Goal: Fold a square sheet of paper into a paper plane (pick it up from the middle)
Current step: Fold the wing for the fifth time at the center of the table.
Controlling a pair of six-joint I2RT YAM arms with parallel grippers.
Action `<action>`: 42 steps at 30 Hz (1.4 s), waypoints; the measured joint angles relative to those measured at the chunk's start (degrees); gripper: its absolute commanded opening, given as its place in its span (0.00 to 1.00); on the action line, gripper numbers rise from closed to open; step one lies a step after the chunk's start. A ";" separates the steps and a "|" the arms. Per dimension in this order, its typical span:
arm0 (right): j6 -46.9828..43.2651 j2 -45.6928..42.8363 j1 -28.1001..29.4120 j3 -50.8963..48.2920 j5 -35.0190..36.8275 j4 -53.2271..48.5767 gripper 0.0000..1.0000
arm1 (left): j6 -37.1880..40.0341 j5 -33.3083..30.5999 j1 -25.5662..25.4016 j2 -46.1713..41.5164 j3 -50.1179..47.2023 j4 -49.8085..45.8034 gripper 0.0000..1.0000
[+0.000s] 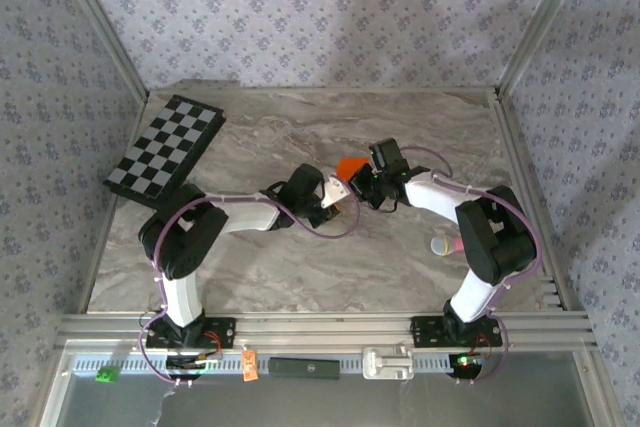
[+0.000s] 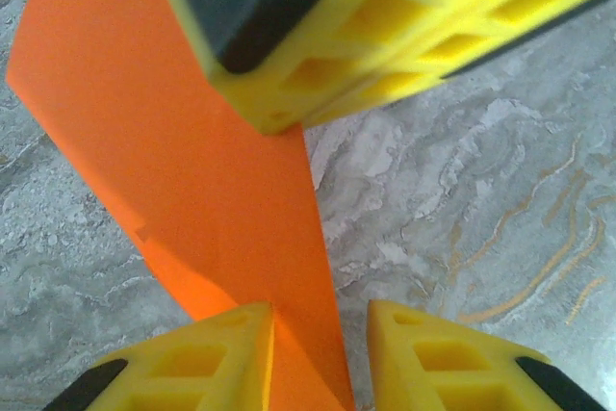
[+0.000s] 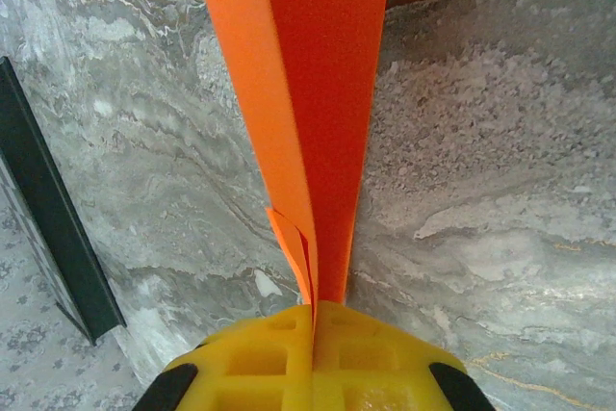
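Closest to me, in the middle of the table, the two arms meet nose to nose over the folded orange paper. The right gripper has its fingers pressed together on one end of it, pinching several creased layers at once. The left gripper faces it with its fingers apart. The other end of the paper stands in the gap, lying against one finger and clear of the other. I would worry about that gap. If the left fingers come together off the crease, they could crumple a flap or push the layers askew. One small inner flap already peeks out loose near the right pinch. With the two tools so close, any pull from one while the other holds could tear thin paper or drag it free. Whether the paper touches the table I cannot tell. The table is grey veined marble, smooth and bare around the paper. Farther back on the left lies a checkerboard, and behind it stand walls papered in a small floral print.
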 measured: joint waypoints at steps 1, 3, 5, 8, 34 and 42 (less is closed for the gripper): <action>0.22 0.00 0.00 0.00 -0.26 0.02 0.06 | 0.00 0.00 0.02 0.26 0.02 0.20 0.27; 0.48 0.00 0.00 0.00 -0.72 -0.11 0.06 | -0.02 0.00 0.07 0.61 0.02 0.22 0.25; 0.72 0.00 0.00 0.00 -0.96 -0.35 0.09 | -0.02 0.02 0.07 0.92 0.04 0.17 0.23; 0.90 0.00 -0.24 0.00 -1.11 -1.18 0.17 | -0.02 0.04 0.07 1.07 0.07 0.13 0.20; -4.26 4.92 -2.78 4.44 -2.99 -11.39 0.33 | 3.48 1.55 0.26 2.25 1.92 -3.08 0.18; -5.27 5.95 -2.78 4.81 -3.96 -11.78 0.11 | 2.93 2.19 0.26 2.29 2.67 -4.72 0.28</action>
